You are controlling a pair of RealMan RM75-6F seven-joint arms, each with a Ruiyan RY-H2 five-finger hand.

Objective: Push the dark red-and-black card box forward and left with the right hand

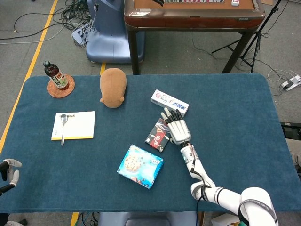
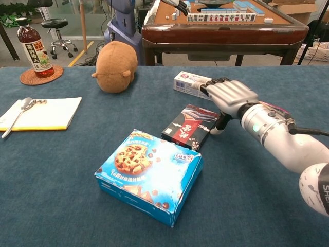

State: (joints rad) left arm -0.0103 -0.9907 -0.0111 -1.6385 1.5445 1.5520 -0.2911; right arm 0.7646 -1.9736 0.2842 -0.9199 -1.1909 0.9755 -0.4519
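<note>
Blue table [image 1: 244, 122] — robot hand [image 1: 177, 128] beside card box [image 1: 157, 134]

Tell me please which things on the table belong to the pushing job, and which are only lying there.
Belong to the job:
- card box, dark red and black
- right hand, at the card box's right edge

Only lying there:
- cookie box, blue
- white box
- plush toy, brown
- bottle on a coaster
- notepad with a spoon
- left hand, at the table edge
</note>
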